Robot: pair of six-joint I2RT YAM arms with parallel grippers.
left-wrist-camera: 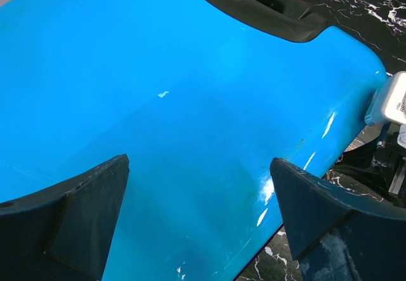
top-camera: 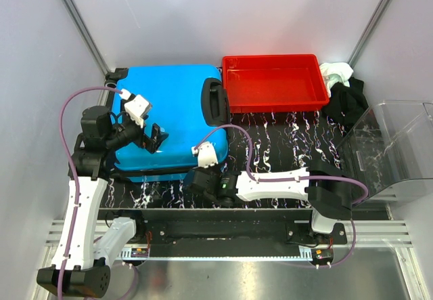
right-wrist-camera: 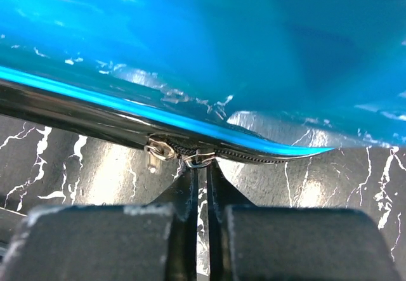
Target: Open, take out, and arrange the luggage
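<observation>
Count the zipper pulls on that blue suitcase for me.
2: one zipper pull between the tips of the right fingers, another just beside it. More may be hidden.

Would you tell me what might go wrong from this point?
The right gripper pinches the zipper pull with only the tips of its jaws, so it may slip off. The left gripper hangs open over the luggage without gripping it, so tugging may drag the shell along the table.
</observation>
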